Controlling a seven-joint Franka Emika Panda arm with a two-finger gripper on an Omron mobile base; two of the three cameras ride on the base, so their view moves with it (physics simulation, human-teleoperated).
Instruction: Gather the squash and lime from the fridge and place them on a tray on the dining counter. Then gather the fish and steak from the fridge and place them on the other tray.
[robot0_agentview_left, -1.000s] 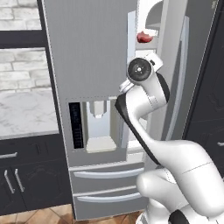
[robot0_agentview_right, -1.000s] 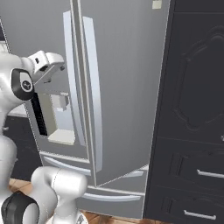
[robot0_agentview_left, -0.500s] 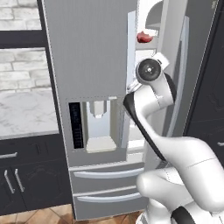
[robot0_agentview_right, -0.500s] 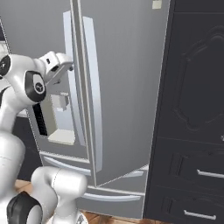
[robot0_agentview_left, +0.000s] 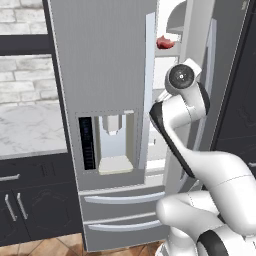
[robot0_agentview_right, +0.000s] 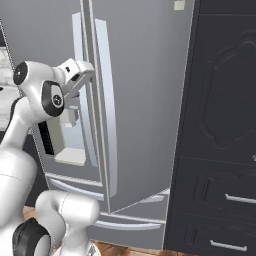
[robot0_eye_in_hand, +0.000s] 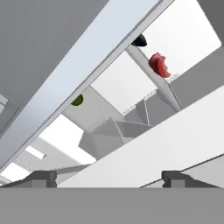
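Figure: the arm at the partly opened fridge (robot0_agentview_left: 110, 75). The jaws (robot0_eye_in_hand: 109, 177) stand well apart and hold nothing; in the hand view their two dark tips rise at 7 and 5 o'clock, aimed into the gap between the doors. In the right base view the hand sits just beside the long bar handle (robot0_agentview_right: 79, 75) of the left door.

Through the gap, the steak (robot0_eye_in_hand: 159, 64) lies on a shelf (robot0_eye_in_hand: 153, 78) at about 1 o'clock in the hand view; in the left base view it shows as a red lump at 1 o'clock, high in the lit interior. The lime (robot0_eye_in_hand: 77, 100) peeks out at about 10 o'clock, half hidden behind the door edge. A small dark object (robot0_eye_in_hand: 139, 41) sits at 12 o'clock; what it is cannot be told.

Handling, as judged: the lime is probably light, firm and prone to roll, so take it across its middle. The steak is likely soft, limp and slick; pinch it across the thicker part.
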